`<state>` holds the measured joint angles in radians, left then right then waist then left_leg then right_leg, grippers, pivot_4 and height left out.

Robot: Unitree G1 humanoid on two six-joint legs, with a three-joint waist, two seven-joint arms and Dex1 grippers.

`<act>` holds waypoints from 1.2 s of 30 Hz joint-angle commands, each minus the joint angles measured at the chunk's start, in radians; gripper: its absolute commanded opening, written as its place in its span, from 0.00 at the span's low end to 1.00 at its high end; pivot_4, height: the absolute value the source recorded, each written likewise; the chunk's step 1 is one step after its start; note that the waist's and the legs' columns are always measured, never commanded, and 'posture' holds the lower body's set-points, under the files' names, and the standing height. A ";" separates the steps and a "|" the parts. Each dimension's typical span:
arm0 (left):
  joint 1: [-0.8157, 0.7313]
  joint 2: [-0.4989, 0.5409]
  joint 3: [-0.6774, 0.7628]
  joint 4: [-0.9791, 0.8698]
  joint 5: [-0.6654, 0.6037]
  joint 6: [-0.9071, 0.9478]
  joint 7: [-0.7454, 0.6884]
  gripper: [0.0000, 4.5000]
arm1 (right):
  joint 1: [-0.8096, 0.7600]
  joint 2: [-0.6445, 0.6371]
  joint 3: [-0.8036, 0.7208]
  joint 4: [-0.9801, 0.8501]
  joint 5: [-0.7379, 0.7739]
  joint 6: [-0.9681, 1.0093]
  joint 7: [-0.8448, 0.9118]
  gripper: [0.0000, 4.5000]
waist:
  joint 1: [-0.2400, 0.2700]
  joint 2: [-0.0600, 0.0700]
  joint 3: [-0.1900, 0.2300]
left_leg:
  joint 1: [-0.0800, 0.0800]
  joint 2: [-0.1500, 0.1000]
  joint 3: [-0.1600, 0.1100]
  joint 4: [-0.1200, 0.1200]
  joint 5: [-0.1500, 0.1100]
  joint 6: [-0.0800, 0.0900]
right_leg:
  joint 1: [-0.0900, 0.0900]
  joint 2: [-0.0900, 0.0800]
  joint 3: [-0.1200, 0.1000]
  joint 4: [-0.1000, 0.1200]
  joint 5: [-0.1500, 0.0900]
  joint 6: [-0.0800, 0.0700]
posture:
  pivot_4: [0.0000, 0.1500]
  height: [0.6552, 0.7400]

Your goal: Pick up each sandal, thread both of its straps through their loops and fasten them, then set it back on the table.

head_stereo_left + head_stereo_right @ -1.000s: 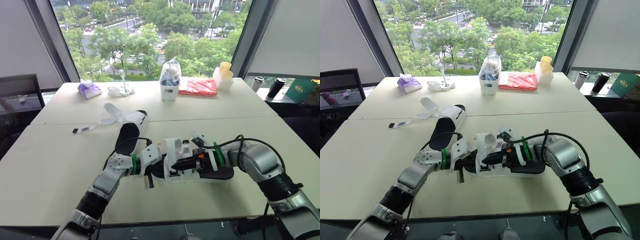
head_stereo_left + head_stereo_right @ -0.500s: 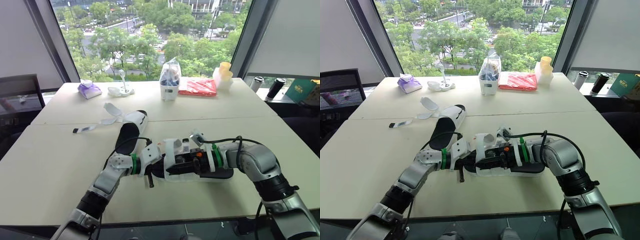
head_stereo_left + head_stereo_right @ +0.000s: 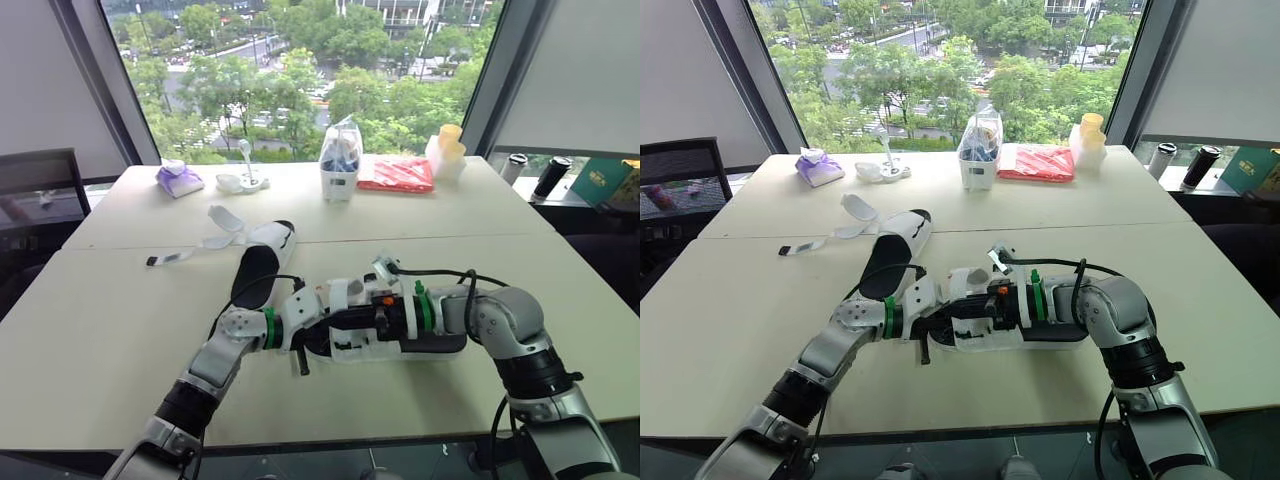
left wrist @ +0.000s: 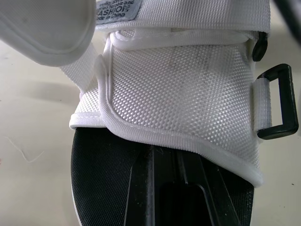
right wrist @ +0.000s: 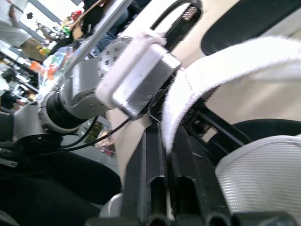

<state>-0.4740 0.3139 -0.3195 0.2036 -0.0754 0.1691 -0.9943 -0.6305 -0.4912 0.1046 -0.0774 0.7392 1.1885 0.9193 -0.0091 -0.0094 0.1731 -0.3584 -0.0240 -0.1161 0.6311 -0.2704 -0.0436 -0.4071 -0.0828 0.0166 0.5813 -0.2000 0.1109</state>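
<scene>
Left tool (image 4: 176, 159) reaches in from the near left with its two fingers pressed together. They lie flat on the black footbed (image 4: 101, 165) of the near sandal (image 3: 372, 346), tucked under its white mesh upper (image 4: 188, 94). A black loop (image 4: 278, 101) hangs unthreaded off the side of that upper on a short white tab. Beyond the left arm, a second sandal (image 3: 258, 268) lies flat on the bench (image 3: 100, 330) with its straps undone. One white flap (image 3: 222, 221) is spread beside its far end, and a long thin one (image 3: 166, 258) trails off to the left. The near sandal lies lengthwise across the middle of the bench, sole down, between the two arms. Right tool (image 5: 167, 139) comes in along it from the right, close to the left one. It pinches a white strap (image 5: 225, 59) edge-on between its fingers, and the strap arcs away from the pinch over the sandal. Along the far side of the bench stand a purple pouch (image 3: 178, 180), a small white gadget (image 3: 245, 180), a clear tub (image 3: 338, 160), a red packet (image 3: 397, 174) and a yellow stack of cups (image 3: 448, 148), all well apart from the sandals.
</scene>
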 commanded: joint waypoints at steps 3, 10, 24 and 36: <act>0.045 0.000 -0.059 0.030 0.031 0.028 -0.011 0.00 | -0.023 -0.026 -0.022 -0.007 0.019 0.015 0.004 0.01 | 0.001 0.000 0.000 | -0.001 0.000 0.000 -0.001 0.000 0.000 | 0.000 0.000 0.000 0.000 0.000 0.000 | 1.00 1.00; 0.053 0.003 -0.057 0.019 0.027 0.038 -0.012 0.00 | -0.045 -0.055 0.025 0.038 -0.039 -0.053 0.032 0.01 | 0.000 0.000 0.000 | -0.001 0.000 0.000 -0.001 0.000 0.000 | -0.001 0.000 0.000 -0.001 0.000 0.000 | 1.00 1.00; 0.053 0.008 -0.054 0.012 0.028 0.047 -0.009 0.00 | -0.034 -0.110 0.118 0.051 -0.093 -0.076 0.145 0.01 | -0.001 0.000 0.000 | -0.001 0.000 0.000 -0.002 0.000 0.000 | -0.001 0.000 0.000 -0.001 0.000 0.001 | 1.00 1.00; 0.046 -0.002 -0.056 0.026 0.028 0.042 -0.007 0.00 | -0.084 -0.057 -0.011 0.106 0.010 0.070 0.105 0.01 | 0.000 0.000 0.000 | -0.001 0.000 0.000 -0.002 0.000 0.000 | -0.001 0.000 0.000 -0.001 0.000 0.001 | 1.00 1.00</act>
<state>-0.4606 0.3140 -0.3212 0.1801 -0.0754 0.1733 -0.9920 -0.6861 -0.5589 0.1279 0.0323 0.7195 1.2404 1.0281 -0.0094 -0.0092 0.1733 -0.3597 -0.0241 -0.1162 0.6294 -0.2705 -0.0436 -0.4084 -0.0828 0.0165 0.5804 -0.2004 0.1115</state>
